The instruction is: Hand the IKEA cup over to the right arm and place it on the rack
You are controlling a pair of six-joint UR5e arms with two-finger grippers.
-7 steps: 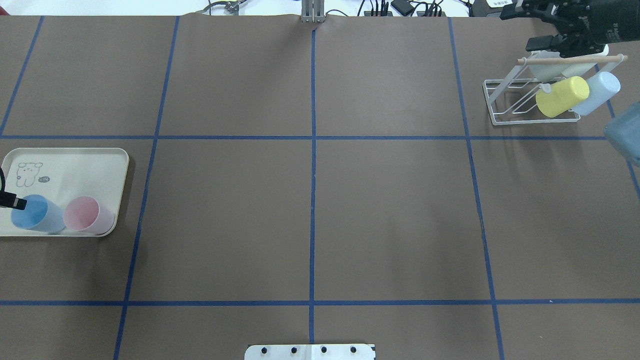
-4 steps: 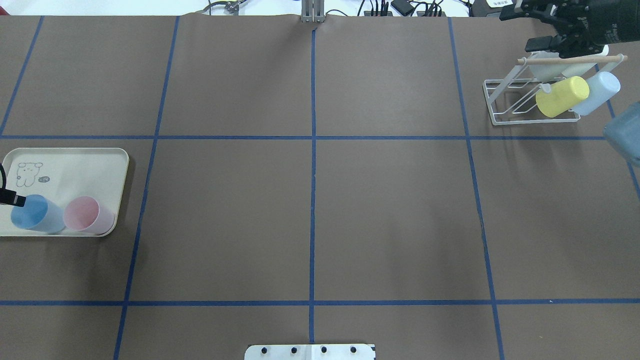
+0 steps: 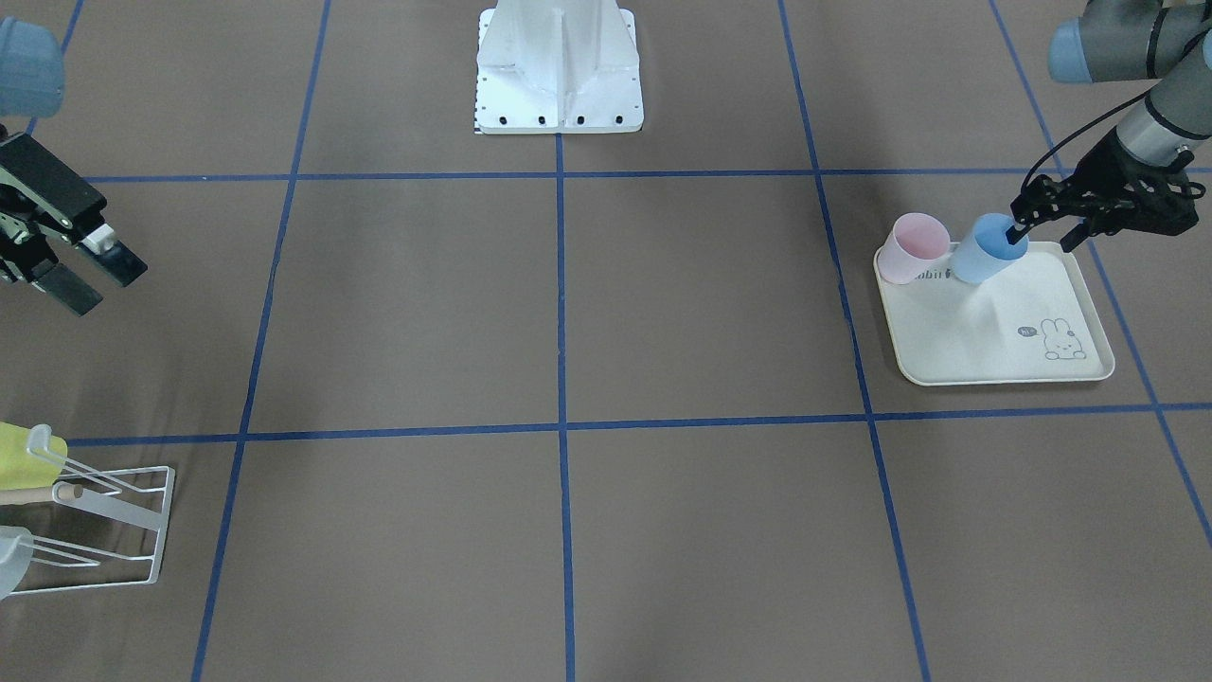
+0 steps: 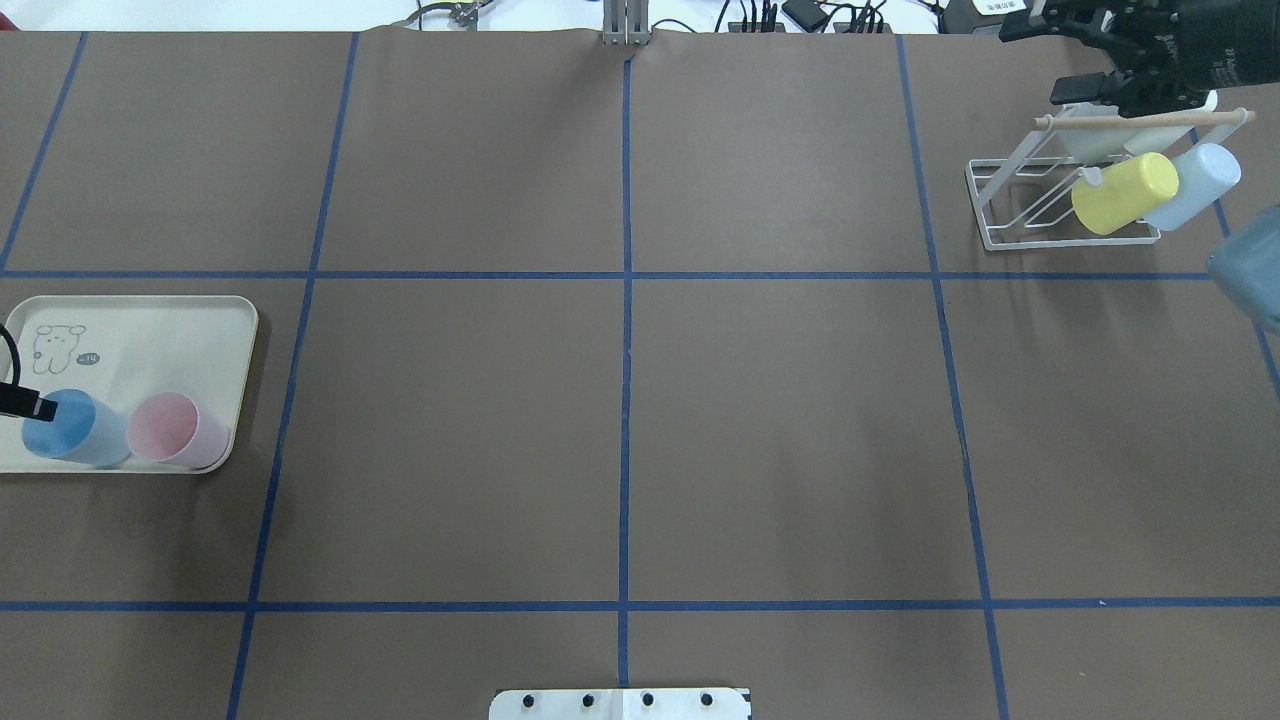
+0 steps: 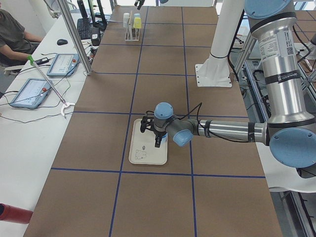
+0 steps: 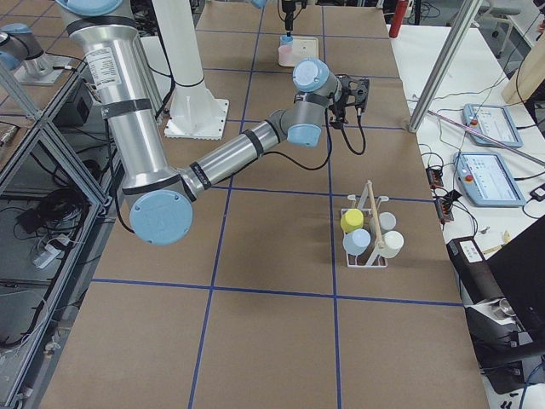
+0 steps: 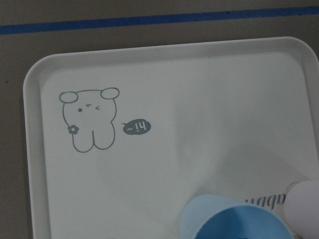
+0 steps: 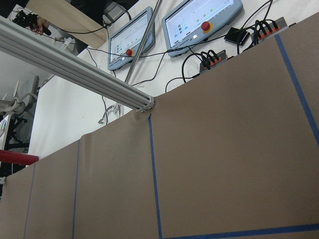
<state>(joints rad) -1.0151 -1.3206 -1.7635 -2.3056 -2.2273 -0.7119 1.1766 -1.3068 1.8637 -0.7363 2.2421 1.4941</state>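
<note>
The blue cup stands on the tray, just beside the pink cup. The left tool seems wide, with one finger at the blue cup's rim. A shallow pinch could tip the cup or knock its neighbour. The right tool hangs wide and empty near the rack, which holds a yellow cup and a pale blue cup.

Brown taped table, cream tray, white rack

blue cup | upright on tray (mouth up) | rack | white wire
</note>
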